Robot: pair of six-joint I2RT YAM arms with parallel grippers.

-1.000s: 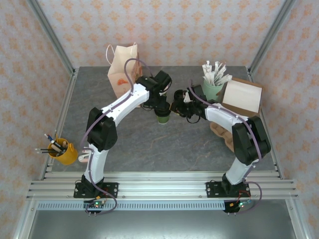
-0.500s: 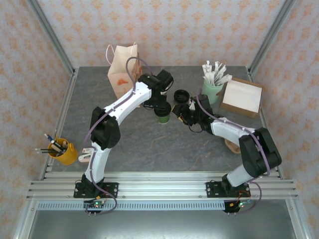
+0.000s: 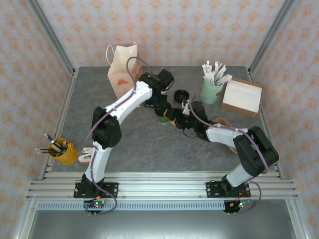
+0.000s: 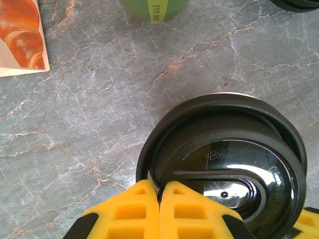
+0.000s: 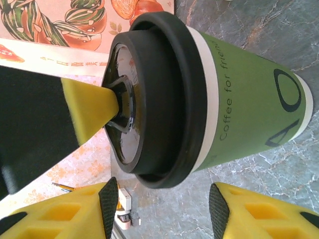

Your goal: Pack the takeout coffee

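My right tool (image 5: 159, 211) is open, yellow fingers spread, with the coffee cup (image 5: 239, 114) just ahead of the gap, untouched. The cup stands mid-desk (image 3: 129, 139). My left tool (image 4: 159, 194) is closed, its tips resting on the black lid (image 4: 229, 149). Beyond lie a loose lid (image 3: 181, 94) and the paper bag (image 3: 121, 69).

The paper cup (image 5: 249, 99) is standing upright on the grey marbled table (image 4: 75, 99), its green band carrying dark lettering, a cream rim peeking out under the black lid (image 4: 227, 169) sitting on top. A second black lid (image 3: 181, 94) is lying loose nearby, farther back.
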